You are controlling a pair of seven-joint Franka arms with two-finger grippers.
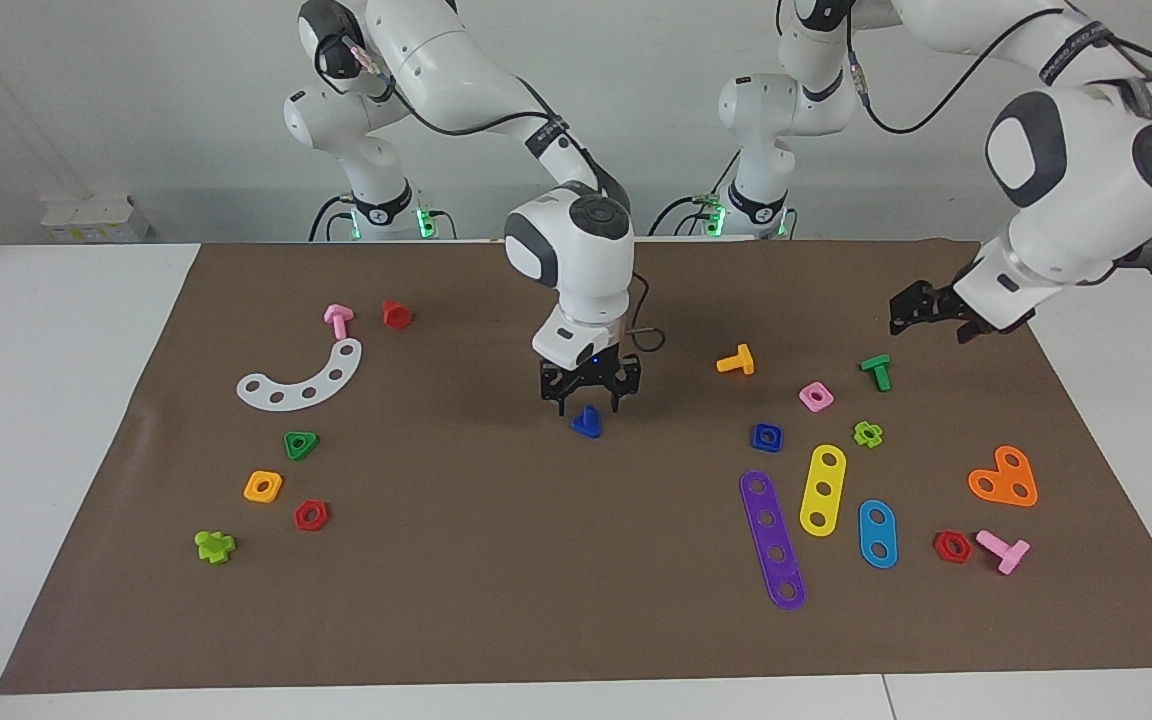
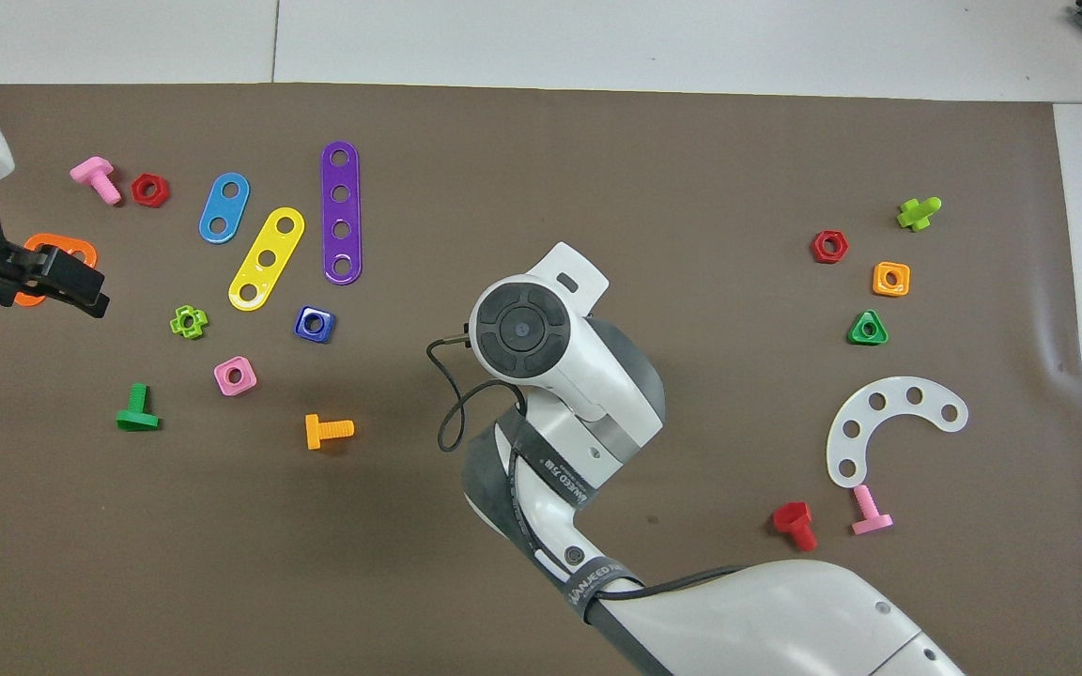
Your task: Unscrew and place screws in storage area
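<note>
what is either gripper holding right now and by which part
Cannot tell for the right gripper: its fingers straddle the blue screw shaft, head on the mat. The left gripper holds nothing.

right arm bent over mid table, wrist vertical, right gripper (image 1: 588, 398) pointing down, jaws apart; left arm raised, left gripper (image 1: 921, 310) tilted, jaws open

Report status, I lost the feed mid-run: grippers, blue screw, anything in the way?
Right gripper open around blue screw, mid-mat. Left gripper open, empty, moving high over orange plate. Nothing in the way.
</note>
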